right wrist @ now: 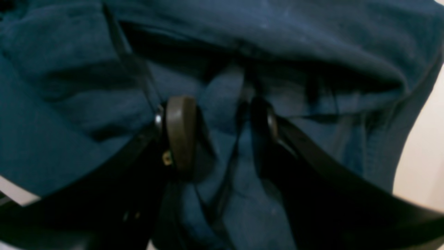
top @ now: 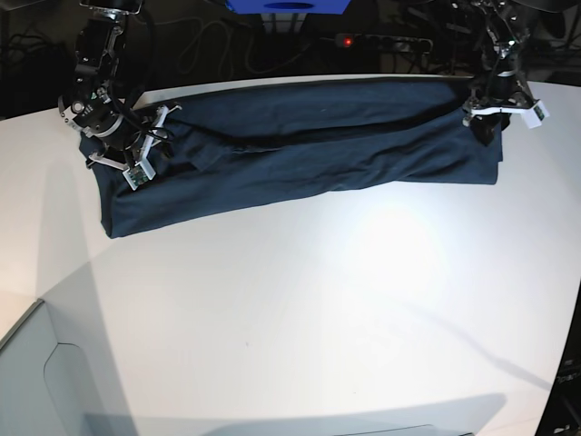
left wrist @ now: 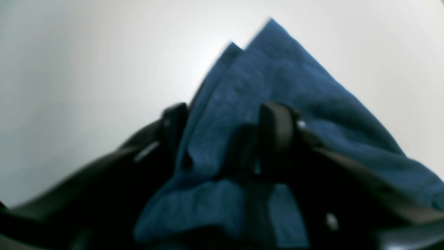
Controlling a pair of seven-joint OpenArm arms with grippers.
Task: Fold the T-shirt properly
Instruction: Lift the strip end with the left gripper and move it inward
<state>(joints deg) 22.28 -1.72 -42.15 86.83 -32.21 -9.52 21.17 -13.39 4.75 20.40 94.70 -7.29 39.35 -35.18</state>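
My arms (top: 98,54) are black and jointed, with white brackets at both wrists. My right gripper (right wrist: 216,130) has black curved fingers, a brownish oval pad (right wrist: 180,133) and silver screws; my left gripper (left wrist: 225,139) looks alike.

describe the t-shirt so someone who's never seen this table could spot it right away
Look at the far half of the white table. Stretched across it, between the two robot arms, lies the T-shirt, folded into a long band. It is the only cloth there, dark navy blue against the pale tabletop.
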